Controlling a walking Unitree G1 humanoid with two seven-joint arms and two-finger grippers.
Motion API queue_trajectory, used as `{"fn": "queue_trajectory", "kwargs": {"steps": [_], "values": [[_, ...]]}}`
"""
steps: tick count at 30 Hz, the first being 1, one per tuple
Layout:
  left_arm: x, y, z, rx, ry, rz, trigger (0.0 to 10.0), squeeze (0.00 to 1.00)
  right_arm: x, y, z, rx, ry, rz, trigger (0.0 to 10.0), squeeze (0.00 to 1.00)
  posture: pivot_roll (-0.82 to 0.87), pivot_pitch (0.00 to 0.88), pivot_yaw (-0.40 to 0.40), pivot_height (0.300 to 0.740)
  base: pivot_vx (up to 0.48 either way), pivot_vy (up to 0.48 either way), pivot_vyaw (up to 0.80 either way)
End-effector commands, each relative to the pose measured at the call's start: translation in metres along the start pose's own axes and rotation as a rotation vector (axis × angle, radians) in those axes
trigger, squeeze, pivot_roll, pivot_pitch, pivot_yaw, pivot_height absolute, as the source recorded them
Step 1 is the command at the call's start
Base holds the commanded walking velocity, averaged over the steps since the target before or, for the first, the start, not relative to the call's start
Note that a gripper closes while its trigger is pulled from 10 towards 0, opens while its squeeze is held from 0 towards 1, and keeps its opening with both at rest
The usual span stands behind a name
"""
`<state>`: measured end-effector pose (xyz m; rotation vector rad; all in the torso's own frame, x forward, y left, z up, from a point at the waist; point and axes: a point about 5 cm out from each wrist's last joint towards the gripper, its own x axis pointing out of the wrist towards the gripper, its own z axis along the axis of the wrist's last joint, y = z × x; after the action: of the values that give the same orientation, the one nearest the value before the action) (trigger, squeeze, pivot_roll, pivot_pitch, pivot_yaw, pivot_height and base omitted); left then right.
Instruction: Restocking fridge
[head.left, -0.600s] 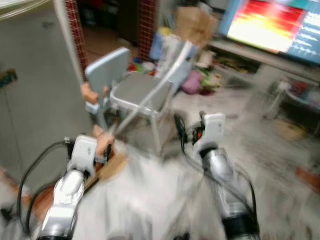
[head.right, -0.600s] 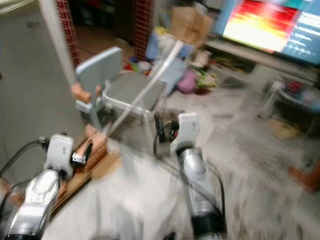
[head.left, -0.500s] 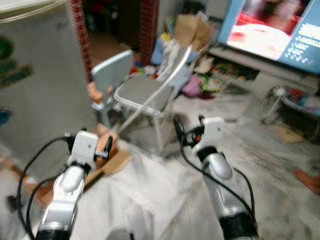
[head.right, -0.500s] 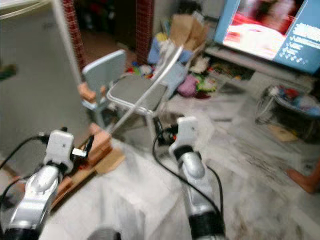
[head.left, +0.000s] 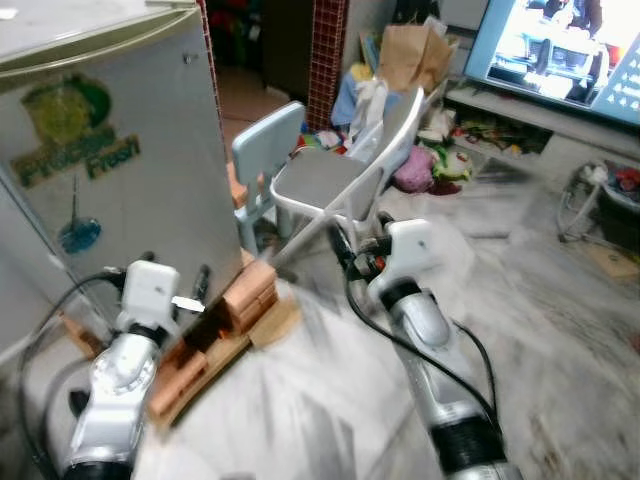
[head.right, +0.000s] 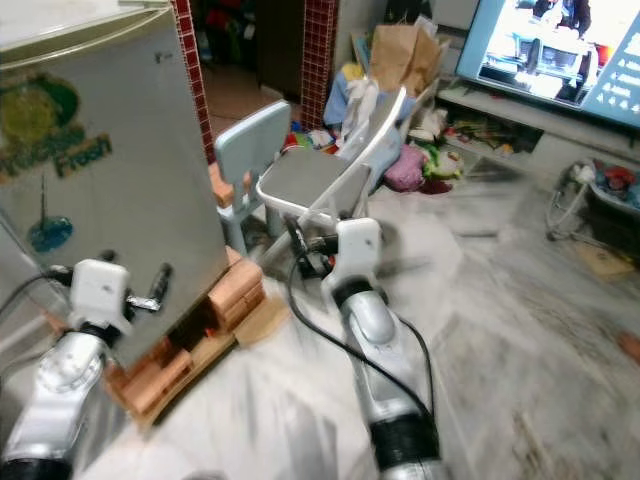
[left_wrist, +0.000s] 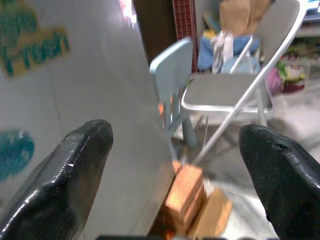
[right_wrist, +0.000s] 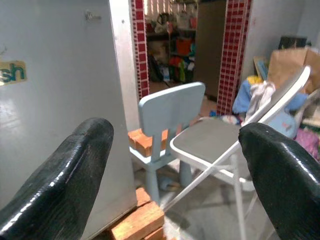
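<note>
The left gripper (left_wrist: 172, 150) has its jaws spread wide and released; nothing sits between the two black fingers (left_wrist: 75, 170), and they touch nothing. It hangs close in front of the grey door of the fridge (head.left: 110, 170), about halfway up. The right gripper (right_wrist: 175, 150) is likewise wide open and empty, held out in front of the robot and pointing toward the chairs, apart from everything.

The fridge stands at the robot's left, its door shut, with a green and yellow "Fresh" sticker (head.left: 70, 135) and a blue sticker (head.left: 78, 232) on the side that faces the camera. It rests on orange bricks (head.left: 250, 290), which lie on a flat wooden board (head.left: 215, 350) on the pale marbled floor (head.left: 560, 330).

Just beyond the fridge's corner stands a small light blue child's chair (right_wrist: 167, 112) with another brick (right_wrist: 140, 141) on its seat. Beside it stands a grey folding chair (head.left: 330, 180) with a white frame. Behind the chairs is a heap of bags and cloth, among them a brown paper bag (head.left: 412, 55) and a pink bundle (head.left: 412, 170). A red tiled pillar (right_wrist: 234, 50) rises behind them. At the robot's far right a lit television screen (head.left: 560, 45) stands above a low shelf with clutter (head.left: 495, 130).
</note>
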<state>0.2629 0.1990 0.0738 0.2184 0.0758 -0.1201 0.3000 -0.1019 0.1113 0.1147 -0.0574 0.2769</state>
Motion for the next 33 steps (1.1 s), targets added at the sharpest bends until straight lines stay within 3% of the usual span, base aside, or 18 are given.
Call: {"fn": "queue_trajectory", "kwargs": {"steps": [1,6,11,13,14,16,22,28,33], "values": [[0.002,0.01,0.001,0.007,0.003,0.023,10.0,0.0,0.005,0.008,0.005,0.006,-0.019,0.024,10.0,0.0,0.13,0.008,-0.048,0.74,0.0,0.458,-0.46],[0.0,0.006,-0.009,0.016,0.036,0.027,10.0,0.0,0.005,0.008,0.003,0.019,-0.013,0.015,10.0,0.0,0.13,0.004,-0.056,0.74,0.0,0.48,-0.69],[-0.002,0.006,-0.013,-0.017,0.037,0.041,10.0,0.0,0.005,0.008,0.003,0.004,-0.025,-0.011,10.0,0.0,0.14,0.0,-0.063,0.74,0.0,0.48,0.0],[-0.004,0.006,-0.004,-0.026,-0.01,0.036,10.0,0.0,0.0,-0.008,0.005,-0.033,-0.038,-0.084,10.0,0.0,0.15,0.0,-0.066,0.74,0.0,0.48,0.0],[-0.004,0.006,-0.004,-0.026,-0.01,0.036,10.0,0.0,0.0,-0.008,0.005,-0.033,-0.038,-0.084,10.0,0.0,0.15,0.0,-0.066,0.74,0.0,0.48,0.0],[-0.005,0.005,0.008,-0.043,-0.063,0.027,10.0,0.0,-0.011,-0.03,0.003,-0.089,-0.029,-0.179,10.0,0.0,0.15,0.0,-0.063,0.74,0.0,0.48,0.0],[-0.013,0.013,0.006,-0.041,-0.057,0.07,10.0,0.0,-0.036,-0.059,-0.004,-0.159,0.014,-0.284,10.0,0.0,0.13,0.0,-0.042,0.74,0.0,0.158,0.0],[-0.016,0.024,0.006,-0.034,-0.036,0.106,10.0,0.0,-0.041,-0.07,0.0,-0.197,0.006,-0.32,10.0,0.0,0.12,0.0,-0.018,0.74,0.0,0.0,0.0],[-0.012,0.026,0.011,-0.025,-0.045,0.087,10.0,0.0,-0.036,-0.067,0.002,-0.198,0.004,-0.318,10.0,0.0,0.11,0.0,-0.018,0.74,0.0,0.288,-0.26]]}}
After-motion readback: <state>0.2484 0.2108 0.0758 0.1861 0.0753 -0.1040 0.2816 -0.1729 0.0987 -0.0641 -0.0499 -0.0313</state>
